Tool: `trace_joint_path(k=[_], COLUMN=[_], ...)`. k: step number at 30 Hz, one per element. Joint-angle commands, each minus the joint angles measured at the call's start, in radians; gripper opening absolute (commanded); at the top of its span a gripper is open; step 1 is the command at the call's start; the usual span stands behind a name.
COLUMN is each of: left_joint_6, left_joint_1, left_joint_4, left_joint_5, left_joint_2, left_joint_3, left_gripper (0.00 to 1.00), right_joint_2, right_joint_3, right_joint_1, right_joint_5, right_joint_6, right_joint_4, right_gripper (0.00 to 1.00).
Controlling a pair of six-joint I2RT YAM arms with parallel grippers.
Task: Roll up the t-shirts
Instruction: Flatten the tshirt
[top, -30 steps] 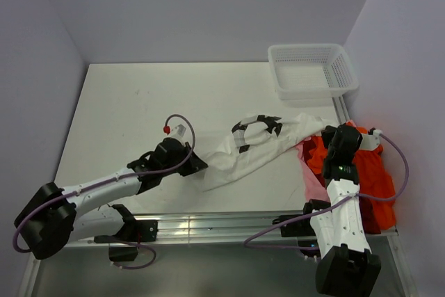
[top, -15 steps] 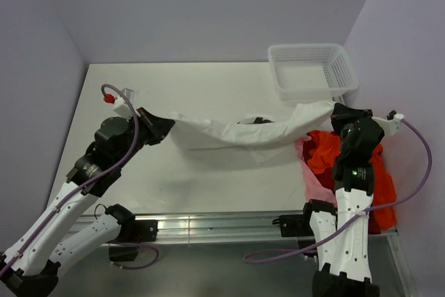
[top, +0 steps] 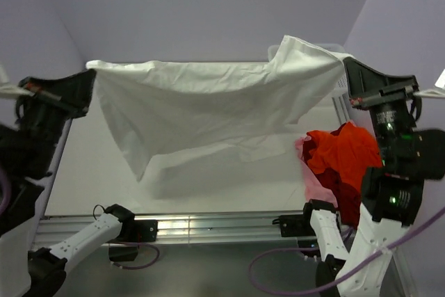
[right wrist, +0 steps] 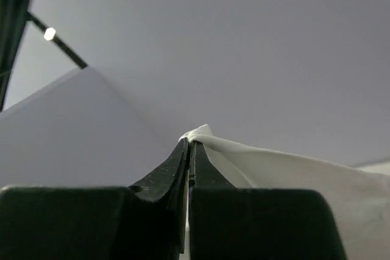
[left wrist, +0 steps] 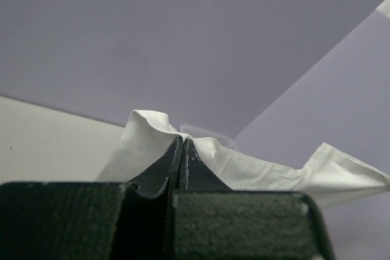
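Observation:
A white t-shirt [top: 208, 102] hangs spread in the air above the table [top: 229, 189], stretched between both grippers and showing no print. My left gripper [top: 89, 78] is shut on its left top corner, and the pinched cloth [left wrist: 262, 168] shows past the fingertips [left wrist: 183, 139]. On the other side, my right gripper [top: 345, 64] is shut on the right top corner, the cloth [right wrist: 286, 168] trailing off from the fingertips [right wrist: 190, 141]. A pile of orange-red t-shirts [top: 344, 154] lies on the table's right side, below the right arm.
The white mesh basket [top: 272, 49] at the back right is almost wholly hidden behind the raised shirt. A pink cloth [top: 309, 180] lies by the orange-red pile. A metal rail [top: 208, 226] runs along the table's near edge. Purple walls close in on three sides.
Both arms have risen high and spread apart. The white t-shirt went from a crumpled strip on the table to a sheet hanging in the air between them.

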Motion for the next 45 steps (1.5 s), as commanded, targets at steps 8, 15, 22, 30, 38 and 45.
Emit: trace_joint_path(k=[8, 15, 22, 30, 38, 45], left_joint_6=[0.097, 0.091, 0.093, -0.073, -0.064, -0.007], left_joint_1=[-0.076, -0.2, -0.034, 0.794, 0.795, 0.794], left_joint_4=[-0.033, 0.048, 0.091, 0.165, 0.243, 0.339], left_joint_5=[-0.28, -0.411, -0.162, 0.667, 0.645, 0.549], left_joint_2=[-0.121, -0.007, 0.14, 0.368, 0.285, 0.016], left_joint_3=[-0.011, -0.103, -0.088, 0.129, 0.288, 0.035], left_gripper=[0.01, 0.01, 0.01, 0.0, 0.0, 0.0], right_joint_2=[-0.085, 0.032, 0.147, 0.452, 0.606, 0.322], right_joint_3=[0.128, 0.025, 0.02, 0.434, 0.836, 0.502], right_joint_1=[-0.006, -0.006, 0.022, 0.258, 0.258, 0.258], right_joint_5=[0.001, -0.159, -0.17, -0.045, -0.14, -0.153], right_joint_6=[-0.018, 0.129, 0.131, 0.022, 0.098, 0.082], right_joint_4=[0.091, 0.252, 0.32, 0.19, 0.23, 0.424], right_gripper=[0.0, 0.0, 0.0, 0.0, 0.0, 0.0])
